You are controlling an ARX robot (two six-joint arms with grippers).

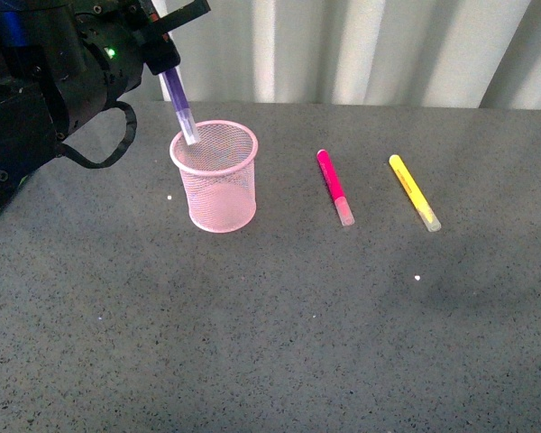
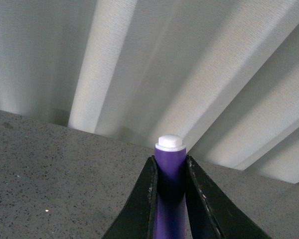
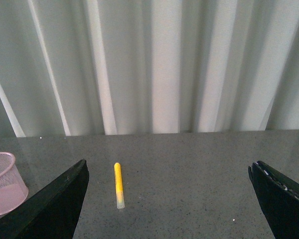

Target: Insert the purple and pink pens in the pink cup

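Your left claw (image 2: pixel 170 167) grips the purple pen (image 1: pixel 178 104), cap tip at the mouth of the pink cup (image 1: pixel 218 194); your right claw (image 3: pixel 168 168) gapes wide

The dark grey speckled table (image 1: pixel 270 343) carries the pink cup (image 1: pixel 218 185). The pink pen (image 1: pixel 334 188) lies right of the cup, and the yellow pen (image 1: pixel 414 192) farther right.
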